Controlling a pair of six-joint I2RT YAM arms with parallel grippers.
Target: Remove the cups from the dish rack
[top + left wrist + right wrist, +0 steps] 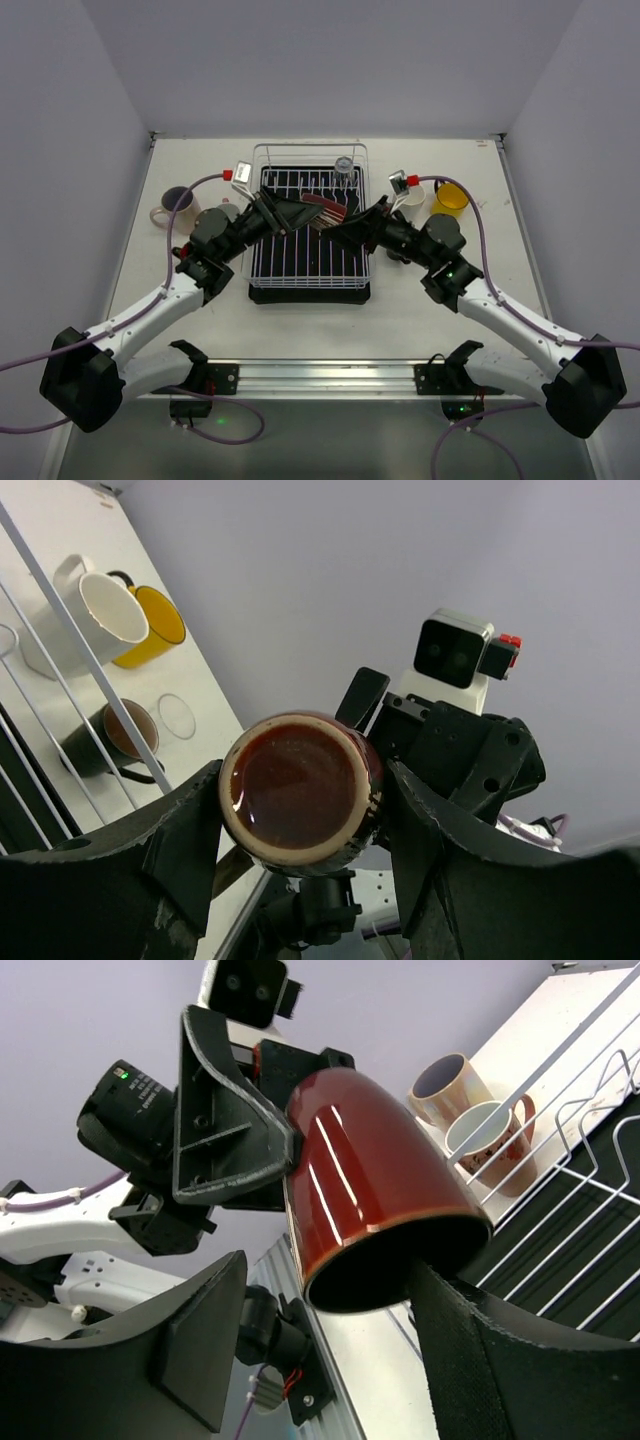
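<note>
Red mug (370, 1190) hangs in the air over the dish rack (308, 284), approx. mid-rack, between both arms. Left claw (305, 780) is clamped on its base end, fingers pressed to either side, w/ the glazed underside facing that wrist cam. Right claw (330, 1270) stands fairly wide round the mouth end: one finger sits at the rim and the other shows a gap, so no grip there.

Around it: a clear glass (344, 165) stands at the rack's far end. Left of the rack on the desk (400, 320) are a beige mug (450, 1085) w/ a dark inside & a white patterned mug (490, 1135), near each other. Right of the rack, a white mug (100, 610) sits just beside a yellow cup (152, 630), plus a dark mug (110, 738) beyond the rack wire. Rack wires lie beneath the red mug, and the right claw's black fingers crowd its mouth.

Its long axis runs roughly left-right between the two claws, base toward the left arm, dark open mouth toward the right arm. Handle direction: can't tell.
</note>
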